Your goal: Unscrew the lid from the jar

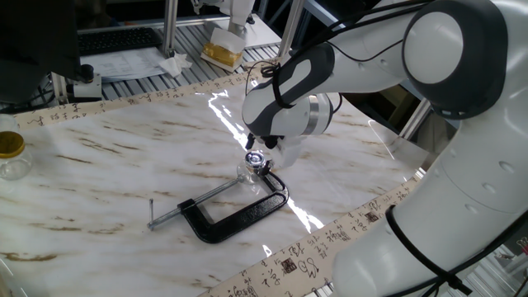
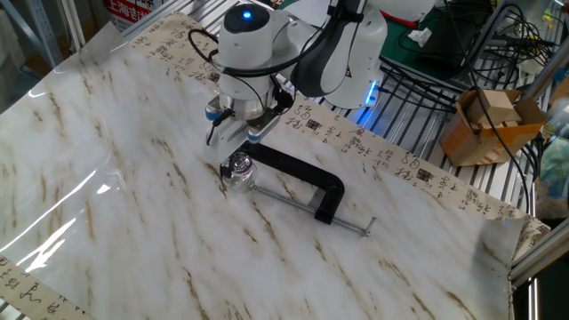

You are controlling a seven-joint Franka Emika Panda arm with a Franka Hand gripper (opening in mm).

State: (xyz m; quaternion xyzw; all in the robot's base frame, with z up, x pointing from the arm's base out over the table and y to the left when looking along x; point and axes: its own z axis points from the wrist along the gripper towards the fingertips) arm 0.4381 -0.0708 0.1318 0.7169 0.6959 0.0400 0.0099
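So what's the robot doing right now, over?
Gripper right above the lid, jaws open. Small jar sits clamped in the black clamp, lid on. Nothing in the way.
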